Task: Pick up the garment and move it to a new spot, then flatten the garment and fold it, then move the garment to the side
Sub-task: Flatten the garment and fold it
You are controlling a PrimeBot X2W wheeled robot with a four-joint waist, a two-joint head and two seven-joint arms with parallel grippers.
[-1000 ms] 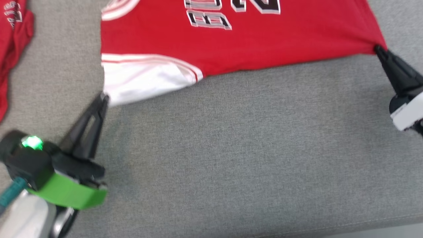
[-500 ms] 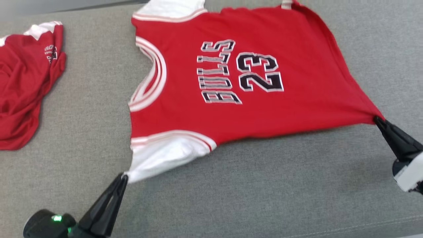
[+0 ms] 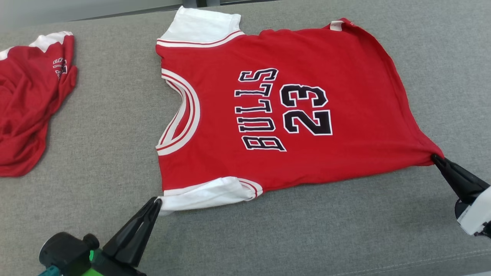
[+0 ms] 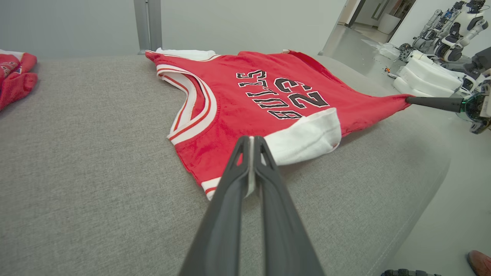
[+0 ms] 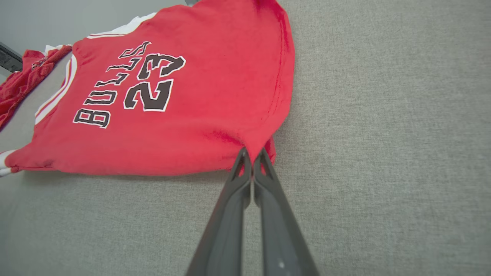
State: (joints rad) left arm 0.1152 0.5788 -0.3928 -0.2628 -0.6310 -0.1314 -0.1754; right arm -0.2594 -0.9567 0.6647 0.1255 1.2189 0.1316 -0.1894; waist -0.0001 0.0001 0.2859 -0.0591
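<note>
the jersey [image 3: 291,107] lies spread on the couch [image 3: 268,230], another garment [image 3: 27,103] to its left

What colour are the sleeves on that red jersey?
The sleeves are white with red trim, clearest in the head view.

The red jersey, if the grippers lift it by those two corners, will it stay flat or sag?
Probably sag: the jersey looks like thin cloth, pulled into a point where the right gripper pinches its hem. The white sleeve at the left gripper is rumpled, so it likely folds easily.
</note>
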